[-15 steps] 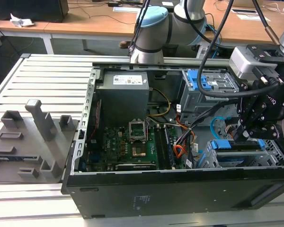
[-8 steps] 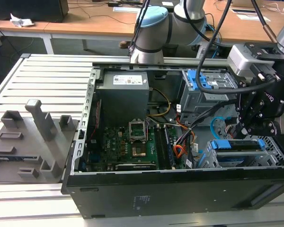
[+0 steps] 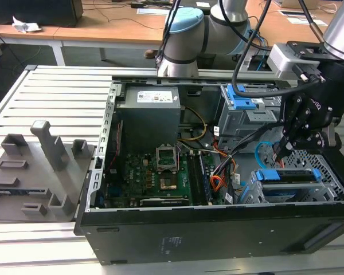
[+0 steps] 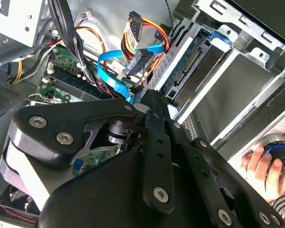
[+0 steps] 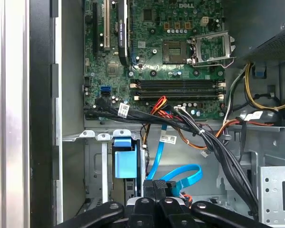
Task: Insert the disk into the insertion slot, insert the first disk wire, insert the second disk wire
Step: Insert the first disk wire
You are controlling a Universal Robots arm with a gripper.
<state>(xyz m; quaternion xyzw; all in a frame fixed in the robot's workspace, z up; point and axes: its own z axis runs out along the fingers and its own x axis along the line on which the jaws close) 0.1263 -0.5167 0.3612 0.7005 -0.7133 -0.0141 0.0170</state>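
The gripper (image 5: 155, 186) has its jaws pressed together, and the blue wire (image 5: 186, 172) loops up to their tips; I cannot tell whether it is pinched. Just beneath, the disk (image 3: 289, 175) sits in the slot (image 3: 331, 172), at the case's (image 3: 218, 229) front corner on the exterior view's right.

Blue-framed disk (image 3: 289, 175) inside perforated silver insertion slot (image 3: 332, 177); light-blue second disk wire (image 5: 183, 168) looped beside.

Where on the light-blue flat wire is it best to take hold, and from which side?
Probably the dark plug at the end of the second disk wire, pinched across its flat faces from above, through the open case: the plug is rigid, while the band loops loosely.
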